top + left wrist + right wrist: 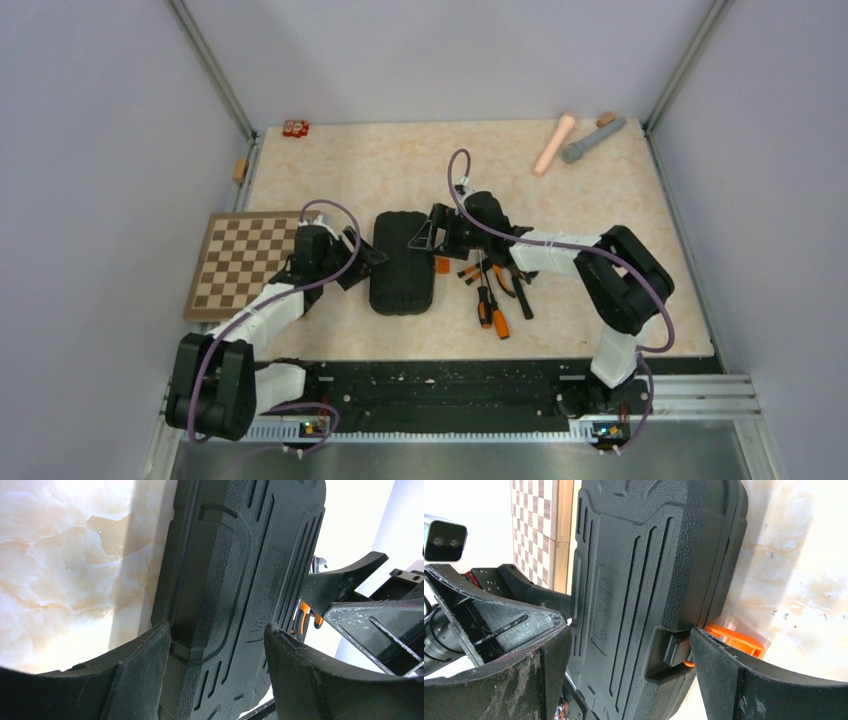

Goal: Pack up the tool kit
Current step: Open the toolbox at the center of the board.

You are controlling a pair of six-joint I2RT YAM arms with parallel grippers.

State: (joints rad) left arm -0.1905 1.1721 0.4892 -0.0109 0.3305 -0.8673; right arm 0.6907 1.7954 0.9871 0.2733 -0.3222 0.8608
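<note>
Pale lilac walls close in a bench (350, 170) with a beige marbled top. At the middle of the overhead view we see the black tool case (402, 263) lying flat and closed, its long side running up and down the frame. The left gripper (363, 257) sits at the case's left edge and the right gripper (432, 236) at its upper right edge, one on each side.

From the left wrist we look past two fingers (140, 675) spread wide over the ribbed lid. Nothing is clasped between them, and we cannot tell whether they touch the plastic. The right wrist view is much the same: the jaws stand fully apart, the lid fills the gap, and the right-hand finger (744, 680) is just beside the orange latch (736, 641) on the case's edge. Neither gripper holds anything.

Just right of the case in the overhead frame, the screwdrivers (490, 312) and pliers (512, 283) lie in a loose heap on the bench — outside the case, under the right arm's wrist. A brown chessboard (240, 262) rests at the left of the frame. A pink cylinder (553, 145) and a grey cylinder (592, 139) lie side by side at the upper right, well apart from the case. A small red object (295, 128) sits at the bench's far edge, upper left of centre.
</note>
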